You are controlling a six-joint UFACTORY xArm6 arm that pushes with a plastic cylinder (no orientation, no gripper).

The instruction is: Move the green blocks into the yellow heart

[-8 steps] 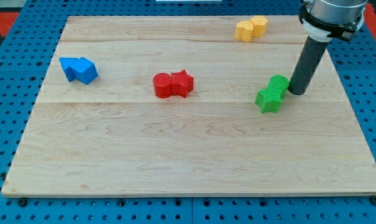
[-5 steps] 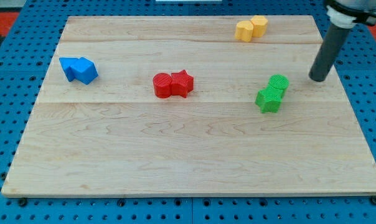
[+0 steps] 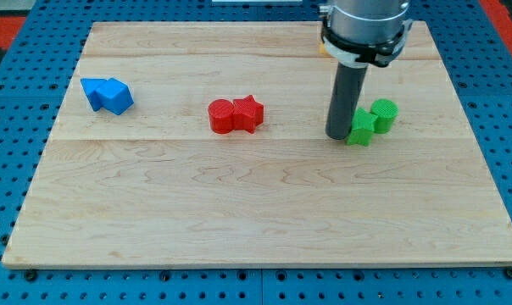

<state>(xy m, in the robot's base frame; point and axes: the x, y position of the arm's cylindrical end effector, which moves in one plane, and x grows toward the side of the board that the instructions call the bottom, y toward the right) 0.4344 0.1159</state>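
My tip (image 3: 337,135) rests on the board at the left side of the green star block (image 3: 362,129), touching or nearly touching it. A green round block (image 3: 383,114) sits just up and to the right of the star, touching it. The yellow blocks lie near the view's top, almost wholly hidden behind the arm; only a yellow sliver (image 3: 322,48) shows at the arm's left edge, so the heart shape cannot be made out.
A red round block (image 3: 221,116) and a red star (image 3: 248,113) sit together at mid-board. Two blue blocks (image 3: 107,94) lie at the left. The wooden board (image 3: 256,212) sits on a blue pegboard.
My tip has swung from the right of the green blocks over to their left side. The arm now hides the yellow blocks. The green pair sits slightly shifted.
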